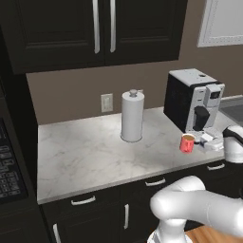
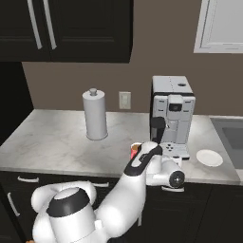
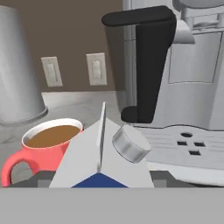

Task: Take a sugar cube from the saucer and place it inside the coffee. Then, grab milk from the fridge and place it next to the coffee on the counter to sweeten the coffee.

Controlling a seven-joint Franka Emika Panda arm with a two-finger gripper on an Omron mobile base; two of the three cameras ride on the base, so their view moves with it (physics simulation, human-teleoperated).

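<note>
Pincer (image 3: 101, 175) pinching the milk carton (image 3: 103, 162) at the red coffee mug's (image 3: 46, 146) four o'clock; release onto the counter (image 1: 85, 152) remains.

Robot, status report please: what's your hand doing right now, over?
Hand closed on milk carton. Carton right beside red coffee mug, over the counter. Coffee machine close on the other side.

A brown wall (image 1: 71, 95) with a white outlet (image 1: 107, 102) rises behind black upper cabinets (image 1: 95, 28) with silver handles. A white-framed window (image 2: 220, 26) sits upper right. Black lower drawers (image 1: 95, 204) line the front.
</note>
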